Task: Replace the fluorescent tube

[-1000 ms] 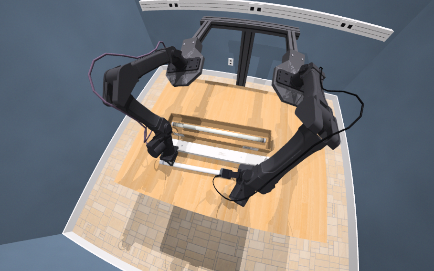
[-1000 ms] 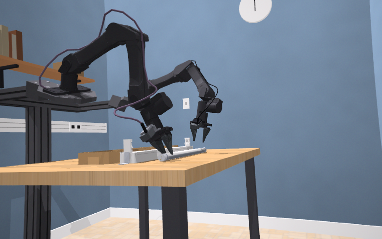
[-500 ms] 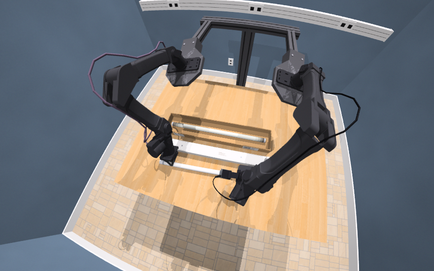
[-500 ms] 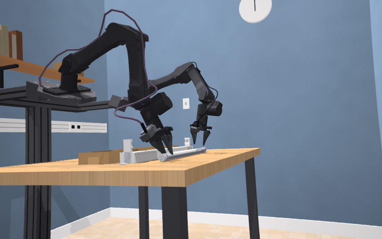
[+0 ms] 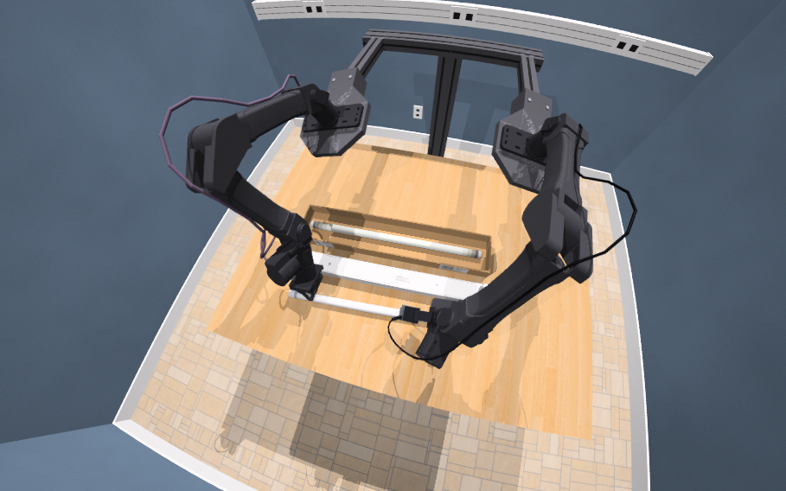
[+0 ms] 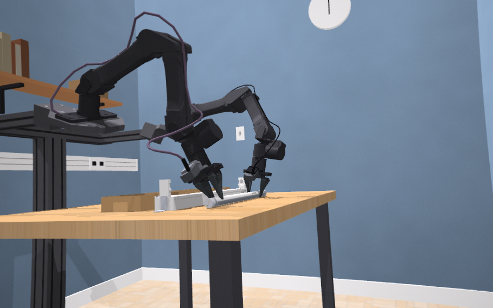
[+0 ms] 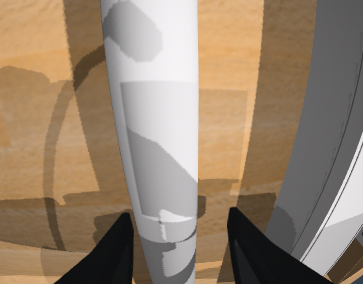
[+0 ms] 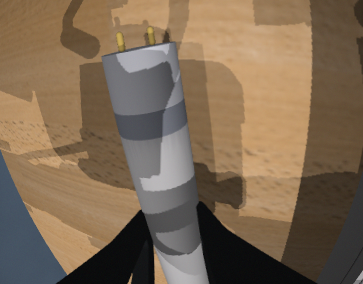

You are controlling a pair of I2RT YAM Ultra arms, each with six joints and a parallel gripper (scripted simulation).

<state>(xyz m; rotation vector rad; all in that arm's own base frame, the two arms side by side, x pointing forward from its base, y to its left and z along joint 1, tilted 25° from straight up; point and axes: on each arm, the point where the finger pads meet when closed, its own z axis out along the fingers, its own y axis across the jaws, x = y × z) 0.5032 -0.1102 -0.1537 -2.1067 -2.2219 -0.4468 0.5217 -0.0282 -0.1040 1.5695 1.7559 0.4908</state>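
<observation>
Nearest in the exterior view, the right hand point(image 5: 305, 296) point(image 6: 217, 198) point(image 8: 172, 215) pinches the LED tube point(image 5: 356, 304) point(image 6: 236, 198) point(image 7: 157, 65) point(image 8: 177, 150) a little inboard of its pinned end. The tube lies along the surface point(image 5: 383, 360) point(image 6: 298, 197) point(image 7: 222, 125) point(image 8: 277, 150), white side up as far as I can judge; whether it bears fully on the wood I can't tell. Farther along, the left hand point(image 5: 424, 315) point(image 6: 255, 193) point(image 7: 179, 219) is part spread, with its fingers astride the tube and no grip yet. Centring that hand and closing it looks like the next job. If it closes off centre, one finger could shove the tube sideways and twist it in the right hand's pinch. Lifting before both hands grip would leave the far end unsupported, to droop or slip and strike the wood.

Behind stands the fixture point(image 5: 395, 277) point(image 6: 192, 201) point(image 7: 357, 165) point(image 8: 359, 260), its near lampholder point(image 6: 165, 191) and far lampholder point(image 6: 241, 182) upright. Uneven lifting could knock the pins there, or roll the white side away from up.

Farther back, the carton point(image 5: 407, 227) point(image 6: 108, 204) point(image 7: 349, 262) holds the old fluorescent tube point(image 5: 395, 239), seemingly flat on its floor. A careless elbow or a nudged fixture could shift the carton and jar that glass.
</observation>
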